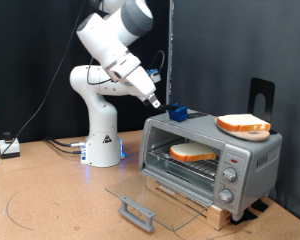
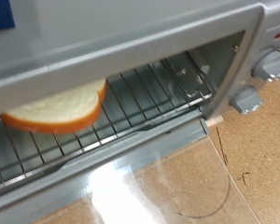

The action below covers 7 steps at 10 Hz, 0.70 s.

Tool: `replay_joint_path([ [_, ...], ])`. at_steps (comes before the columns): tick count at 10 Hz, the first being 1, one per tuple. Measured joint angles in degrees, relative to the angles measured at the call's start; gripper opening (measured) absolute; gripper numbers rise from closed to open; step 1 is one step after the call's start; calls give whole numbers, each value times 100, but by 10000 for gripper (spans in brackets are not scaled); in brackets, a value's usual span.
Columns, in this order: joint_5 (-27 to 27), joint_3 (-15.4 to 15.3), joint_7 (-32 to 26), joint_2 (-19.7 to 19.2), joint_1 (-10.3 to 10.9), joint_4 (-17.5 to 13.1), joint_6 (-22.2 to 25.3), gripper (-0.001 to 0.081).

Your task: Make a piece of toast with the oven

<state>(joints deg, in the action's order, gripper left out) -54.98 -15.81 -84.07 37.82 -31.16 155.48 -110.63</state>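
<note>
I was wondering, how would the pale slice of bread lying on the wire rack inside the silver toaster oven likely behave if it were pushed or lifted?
The pale slice of bread looks thin and flat, so it is probably light and slides easily along the wire rack. Its soft-looking crumb suggests it may bend or dent if pinched. Lying flat inside the silver toaster oven, it seems unlikely to roll or tip.
</note>
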Motion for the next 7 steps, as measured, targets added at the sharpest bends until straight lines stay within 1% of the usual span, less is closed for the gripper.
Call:
replay_joint_path([
  [2, 172, 211, -222, -442, -129, -286, 171, 807],
  [3, 171, 190, -216, -431, -129, -270, 137, 807],
  [4, -196, 116, 189, -415, -131, -201, -164, 807],
  [5, -397, 12, 794, -417, -150, -136, -477, 807],
  [6, -430, -68, 1450, -458, -221, -130, -738, 807],
  [7, -316, -130, 2104, -557, -371, -149, -938, 807],
])
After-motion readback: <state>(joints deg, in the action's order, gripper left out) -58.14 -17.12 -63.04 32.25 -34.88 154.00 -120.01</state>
